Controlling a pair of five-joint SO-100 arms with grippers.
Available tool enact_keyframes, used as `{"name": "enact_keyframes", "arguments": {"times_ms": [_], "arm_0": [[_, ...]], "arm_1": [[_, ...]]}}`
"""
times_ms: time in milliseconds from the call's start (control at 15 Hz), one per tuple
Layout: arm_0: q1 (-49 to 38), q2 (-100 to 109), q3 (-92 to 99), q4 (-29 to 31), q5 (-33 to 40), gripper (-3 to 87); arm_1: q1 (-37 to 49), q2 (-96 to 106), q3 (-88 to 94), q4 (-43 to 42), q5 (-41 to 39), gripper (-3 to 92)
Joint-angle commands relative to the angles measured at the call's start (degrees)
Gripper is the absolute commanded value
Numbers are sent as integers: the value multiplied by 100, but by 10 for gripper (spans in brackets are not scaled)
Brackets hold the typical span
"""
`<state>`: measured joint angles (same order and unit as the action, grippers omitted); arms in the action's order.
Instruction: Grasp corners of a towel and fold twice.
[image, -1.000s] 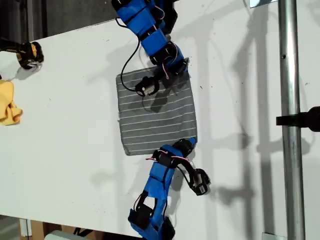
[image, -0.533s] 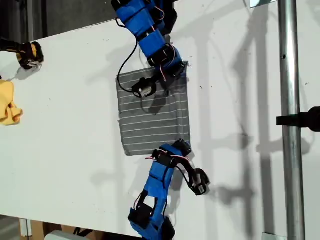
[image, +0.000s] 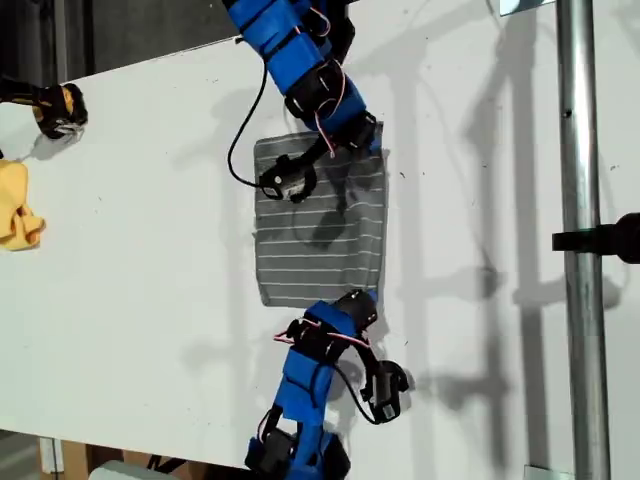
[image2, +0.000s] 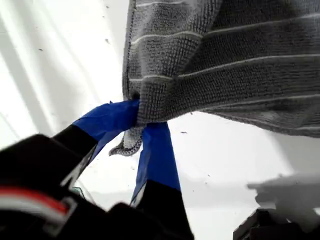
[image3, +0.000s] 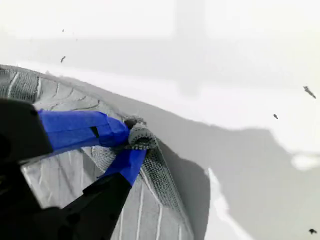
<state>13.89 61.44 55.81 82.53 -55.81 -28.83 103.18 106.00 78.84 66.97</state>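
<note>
The towel (image: 320, 225), grey with thin white stripes running across it, lies mid-table (image: 140, 250), its edge toward the exterior view's right lifted and curling. My first gripper (image2: 142, 132) has its blue-taped jaws pinched tight on one corner (image2: 132, 142), the terry cloth bunching above the jaws and a frayed tip poking out below them. My second gripper (image3: 131, 142) clamps another corner (image3: 140, 136), the hem rolled into a small wad between its jaws, striped cloth sloping away beneath. A yellow cloth (image: 18, 205) sits crumpled well apart from the towel, toward the exterior view's left.
</note>
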Motion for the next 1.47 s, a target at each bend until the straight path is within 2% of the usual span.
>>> {"name": "enact_keyframes", "arguments": {"times_ms": [0, 267, 600, 1067, 1400], "arm_0": [[114, 466, -158, -18, 70, -18], [-299, 563, -53, 141, 44, -18], [-1441, 791, -18, 571, 721, -18], [-3217, 826, 9, 712, 1687, -18], [-3946, 747, 26, 606, 2083, -18]], "arm_1": [[-158, -167, -668, -62, -308, -1], [624, -158, -712, 554, -334, -1], [2109, 237, -598, 1020, -905, -1], [4808, 1274, -70, 1055, -2408, -1], [6091, 1512, 105, 773, -3340, -1]]}}
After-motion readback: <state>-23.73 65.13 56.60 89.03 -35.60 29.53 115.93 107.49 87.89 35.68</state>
